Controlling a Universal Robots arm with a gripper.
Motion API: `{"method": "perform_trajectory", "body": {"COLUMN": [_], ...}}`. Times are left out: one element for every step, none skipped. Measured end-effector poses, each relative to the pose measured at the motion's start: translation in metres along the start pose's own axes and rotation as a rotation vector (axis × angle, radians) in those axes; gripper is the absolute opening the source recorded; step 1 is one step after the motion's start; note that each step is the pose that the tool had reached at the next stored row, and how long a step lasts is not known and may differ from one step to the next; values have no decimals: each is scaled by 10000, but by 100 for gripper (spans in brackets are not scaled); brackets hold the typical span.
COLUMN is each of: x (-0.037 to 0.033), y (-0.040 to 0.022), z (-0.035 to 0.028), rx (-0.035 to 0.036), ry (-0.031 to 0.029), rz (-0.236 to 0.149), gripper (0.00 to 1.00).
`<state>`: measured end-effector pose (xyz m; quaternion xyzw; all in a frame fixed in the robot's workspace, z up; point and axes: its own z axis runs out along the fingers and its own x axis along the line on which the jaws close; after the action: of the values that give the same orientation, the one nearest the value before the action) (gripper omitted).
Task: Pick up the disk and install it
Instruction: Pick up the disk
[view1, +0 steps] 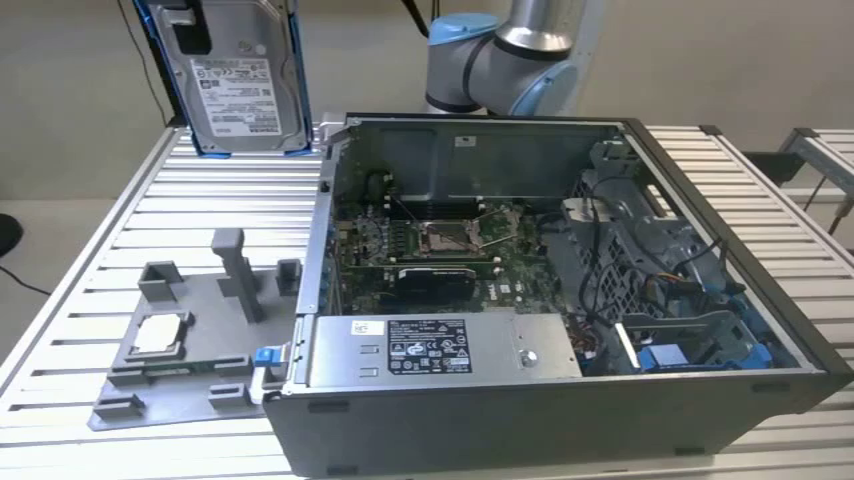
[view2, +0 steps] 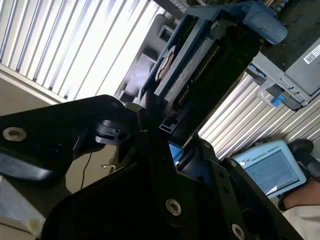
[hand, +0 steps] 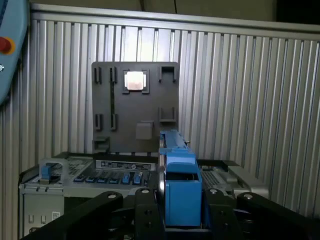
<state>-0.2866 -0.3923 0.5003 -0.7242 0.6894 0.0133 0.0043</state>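
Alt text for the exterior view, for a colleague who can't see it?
The gripper holds the blue-framed disk upright, label toward the camera, above the slatted table's far corner at the exterior view's left. An open computer case lies mid-table, with a grey fixture plate carrying a small square chip beside it.

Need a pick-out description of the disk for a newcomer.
Start at the open computer case, then look past its corner to the exterior view's upper left. There the gripper holds the disk upright: a silver-grey slab with a white label, framed in bright blue, unlike the small square chip on the grey fixture.
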Motion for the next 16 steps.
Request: {"method": "perform_trajectory", "body": {"x": [1,3,4,6,7,9,11,12,13,15,16,17,19,20,22,24], "y": [-29,-61,-91,-124,-153,-184,-213,-242,-271,-300,-327,-354,-386,-419,-452,-486], "z": [0,-1,-1,-1,-2,-2,-3,-3,-4,-4,-4,-4,-5,-6,-6,-6], "rx": [1,0,0,1,0,1,0,0,0,1,1,1,0,0,1,0], "ry": [0,0,0,0,0,-1,0,0,0,0,0,-1,0,0,-1,0], "rz": [0,1,1,1,1,1,0,1,0,1,1,1,1,1,0,0], "gripper": [0,0,0,0,0,0,0,0,0,0,0,0,0,0,0,0]}}
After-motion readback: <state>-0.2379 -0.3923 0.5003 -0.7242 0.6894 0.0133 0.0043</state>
